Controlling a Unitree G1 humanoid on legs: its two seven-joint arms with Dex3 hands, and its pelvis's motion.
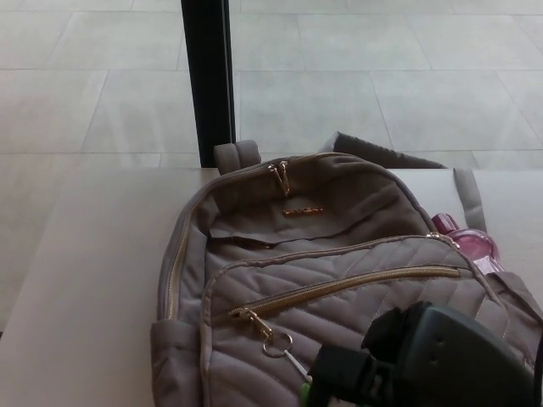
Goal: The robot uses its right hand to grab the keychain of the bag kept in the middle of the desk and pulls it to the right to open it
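A taupe quilted backpack (pixel 322 254) lies flat on the white desk (pixel 93 280). Its front pocket has a gold zipper (pixel 339 287) running up to the right. The zipper's pull with a metal ring (pixel 276 343) sits at the left end, and a thin cord leads from it to a green keychain (pixel 304 392) at the bottom edge. My right hand (pixel 399 365) comes in from the lower right with its fingers closed on the green keychain, which is mostly hidden. The cord looks taut. My left hand does not show.
A pink bottle (pixel 465 239) sticks out of the bag's right side pocket. A black post (pixel 208 80) stands behind the desk against a tiled floor. A bag strap (pixel 469 197) lies on the desk at the back right.
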